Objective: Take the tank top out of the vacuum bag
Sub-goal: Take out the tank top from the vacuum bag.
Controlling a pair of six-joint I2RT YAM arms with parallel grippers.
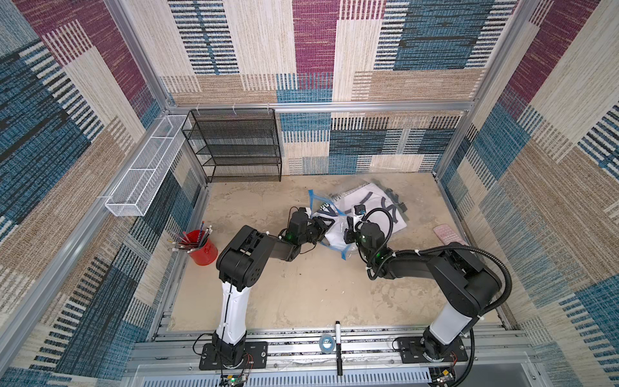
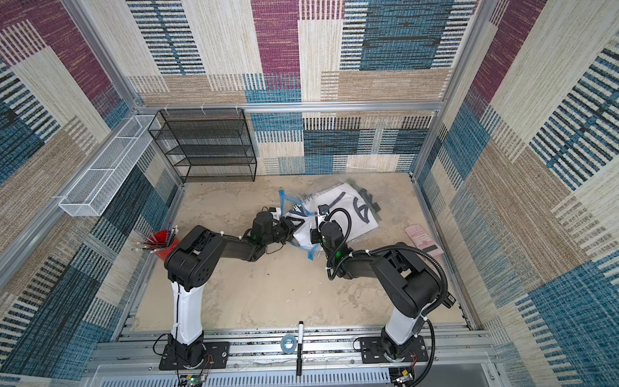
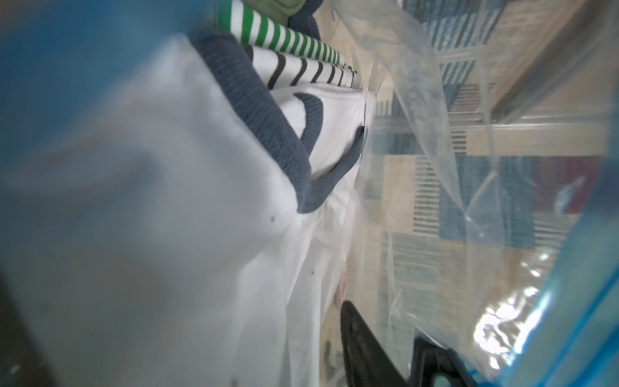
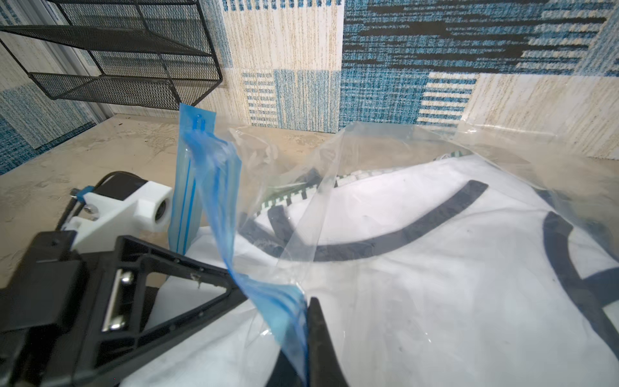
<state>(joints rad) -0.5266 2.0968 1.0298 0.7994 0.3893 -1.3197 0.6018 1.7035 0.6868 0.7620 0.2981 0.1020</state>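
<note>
Blue zip-seal strip (image 4: 288, 315) is pinched in the closed right gripper (image 4: 303, 335), lifting the mouth of the vacuum bag (image 4: 385, 157). White tank top (image 4: 435, 284) lies inside it, back right on the table (image 1: 301, 295). Into the mouth reaches the left gripper (image 1: 322, 226); whether it grips I cannot tell. It should pinch the navy trim (image 3: 268, 110) only, then draw straight out, sparing the striped clothes (image 3: 294, 43).

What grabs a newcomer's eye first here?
The crinkly clear vacuum bag with its blue zip strip lies back right on the table, a white navy-trimmed tank top showing through it. At its mouth the right end effector pinches the blue strip and the left end effector reaches into the opening. A red cup of pens stands at the left edge.
</note>
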